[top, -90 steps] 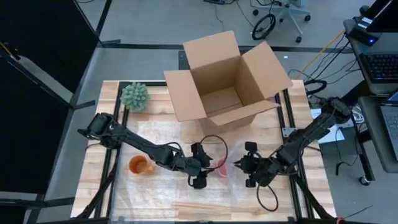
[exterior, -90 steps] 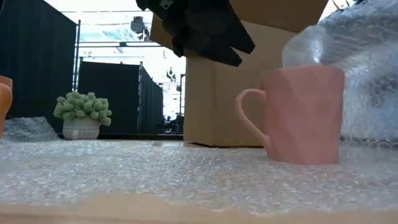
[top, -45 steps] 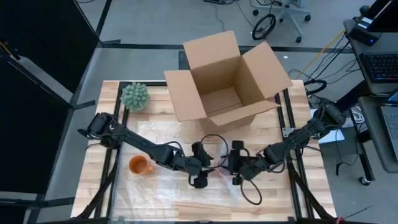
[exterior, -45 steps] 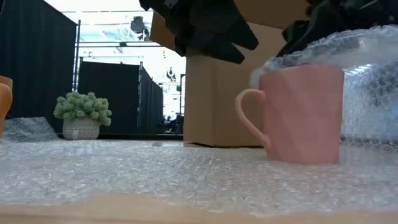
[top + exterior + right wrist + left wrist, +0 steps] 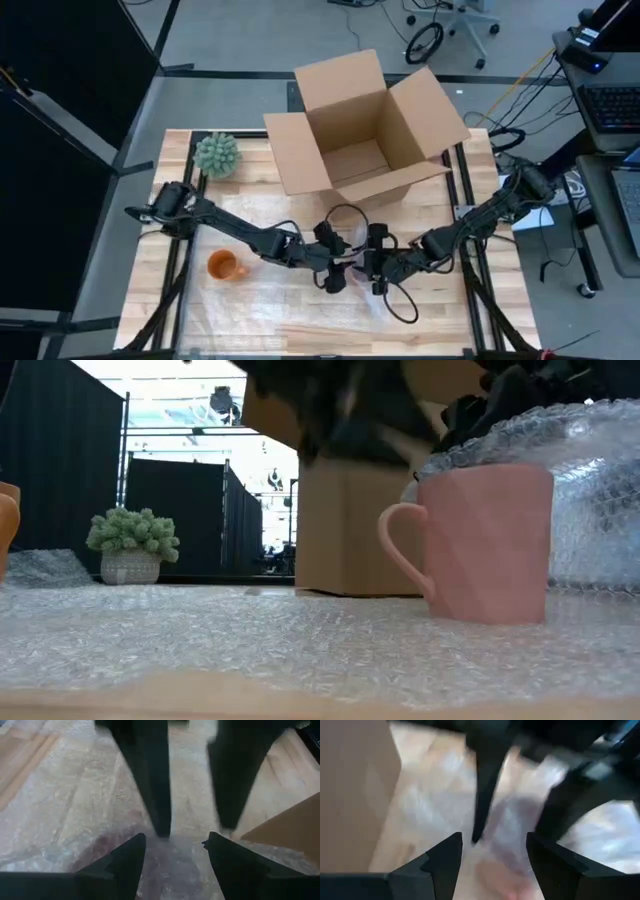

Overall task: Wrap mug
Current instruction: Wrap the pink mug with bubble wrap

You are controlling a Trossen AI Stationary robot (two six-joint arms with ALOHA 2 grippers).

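I read the pink mug [image 5: 487, 543] as rigid and breakable and the bubble wrap [image 5: 300, 650] as limp and slippery, so I'd pinch the wrap's free edge over the rim, where the left gripper [image 5: 338, 276] and right gripper [image 5: 375, 272] meet, both with fingers spread.

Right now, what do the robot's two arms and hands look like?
Both are dark, nearly black. The left arm and right arm are long and thin, built from jointed segments. A thin black cable loops out near the left wrist, and another curls below the right one. Each hand ends in two flat, dark fingers that taper to blunt tips. No markings show.
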